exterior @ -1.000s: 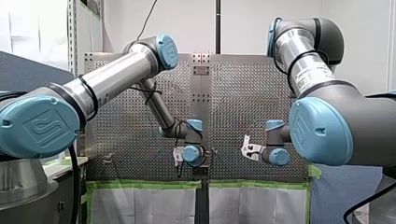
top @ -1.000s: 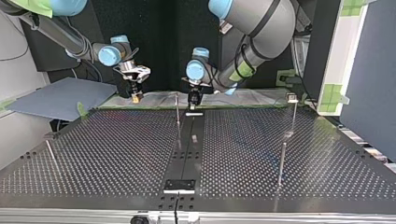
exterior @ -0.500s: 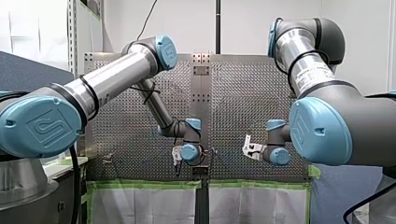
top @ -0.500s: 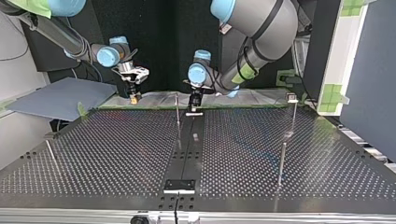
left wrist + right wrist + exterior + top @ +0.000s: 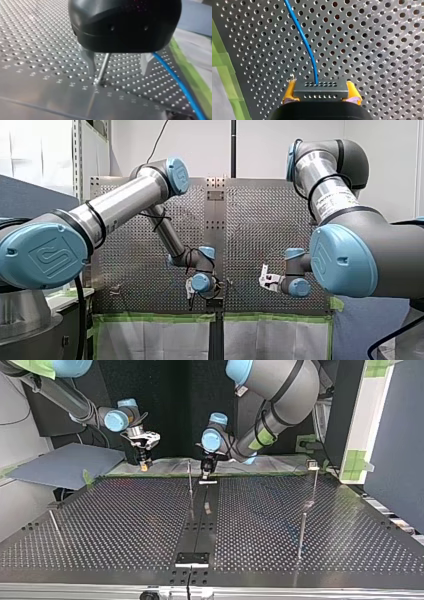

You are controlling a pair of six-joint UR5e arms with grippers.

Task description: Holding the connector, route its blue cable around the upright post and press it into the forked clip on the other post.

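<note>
Connector (image 5: 320, 88), dark block with rows of holes: clamped between the yellow pads (image 5: 289, 93) of our right gripper (image 5: 144, 462), held over the perforated table (image 5: 125, 525) near its far edge, at the top view's left. Blue cable (image 5: 304, 42): leaves the connector's face and runs out ahead over the table. In the left wrist view it passes just beside one metal finger (image 5: 147, 63) of our left gripper (image 5: 117, 67), outside the jaws. Left gripper: jaws apart, holding nothing, low over the table. Upright post (image 5: 102, 67): thin rod seen between those open fingers, nearer one of them; whether it touches, we cannot tell. Clip post (image 5: 313, 466): at the top view's right, well apart from both grippers, block-headed; its fork is too small to make out. Step in hand, as we judge it: the start of routing, with the cable not yet round the post nor in the clip. Next move calls for carrying the connector so that the cable bends round the upright post, clamp firm and line taut, then across to the clip post for the press-in.
</note>
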